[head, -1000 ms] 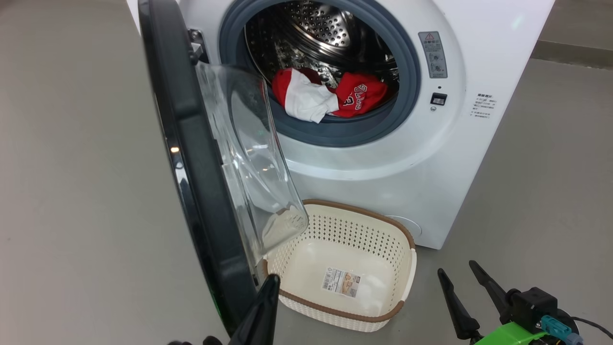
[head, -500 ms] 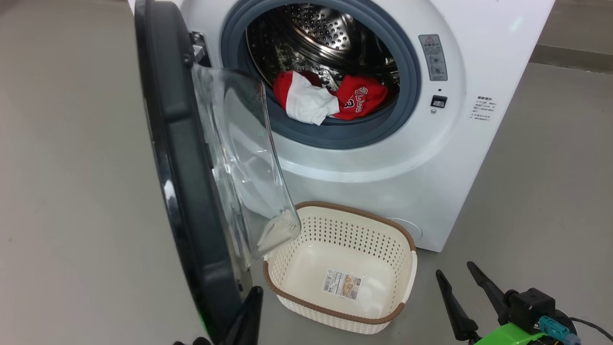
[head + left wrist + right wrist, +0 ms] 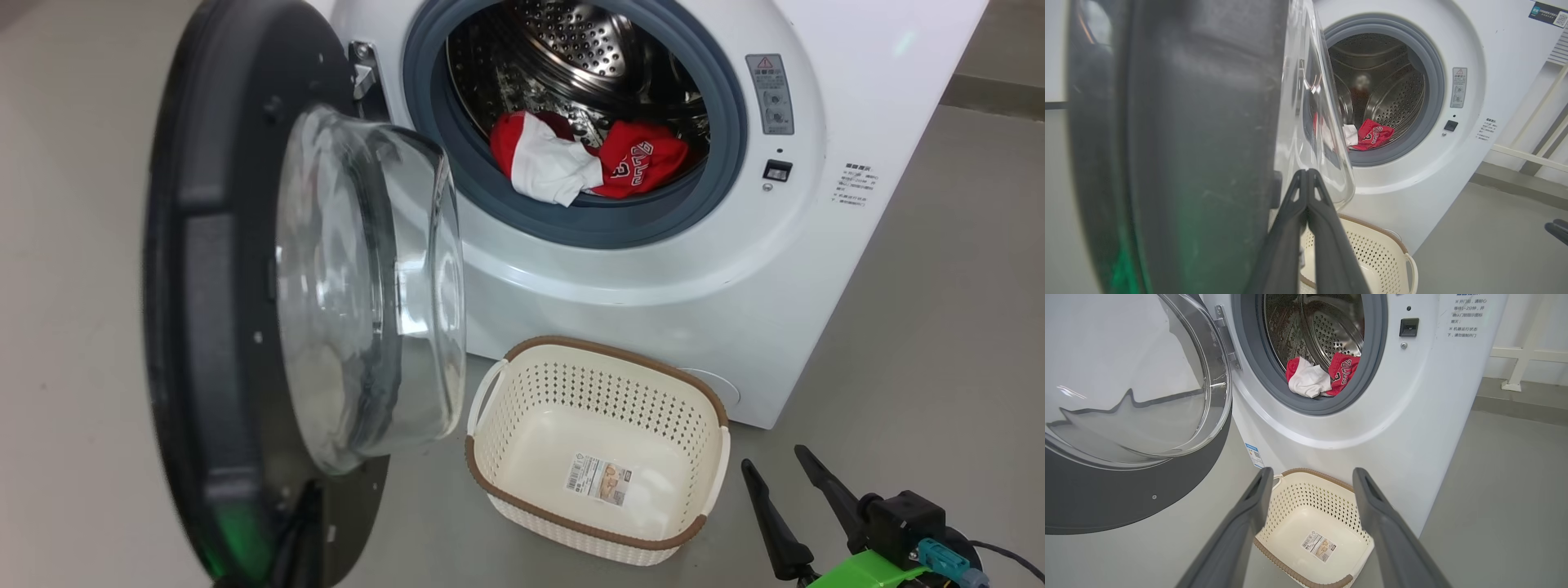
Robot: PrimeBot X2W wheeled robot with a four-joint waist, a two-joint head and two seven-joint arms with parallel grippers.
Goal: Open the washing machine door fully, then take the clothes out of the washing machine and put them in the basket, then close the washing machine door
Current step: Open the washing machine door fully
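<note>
Washing machine door (image 3: pixel 212 327) stands swung well out from the opening, hinged on the left of the washing machine (image 3: pixel 653 278), with its inner face and bulging glass bowl (image 3: pixel 367 286) turned toward the head camera. The left tool (image 3: pixel 1306 173) is closed, its 2 dark fingers pressed together with nothing between them. In the left wrist view they rise just beside the door's black rim and in front of the glass. In the head view the fingers (image 3: pixel 300 523) show as a dark shape at the door's lower edge, but blur there leaves it unclear whether they touch it. Inside the grey gasket (image 3: pixel 588 224), the clothes (image 3: pixel 588 159), red with white panels and white lettering, lie at the front bottom of the perforated drum (image 3: pixel 571 41), against the gasket's lower lip. The basket (image 3: pixel 588 529) sits on the floor (image 3: pixel 939 327) just in front of the machine and below the opening, with a paper label (image 3: pixel 604 480) on its bottom. The right tool (image 3: pixel 774 457) hangs near the basket's right end, apart from it, its 2 fingers spread wide and gripping nothing.
</note>
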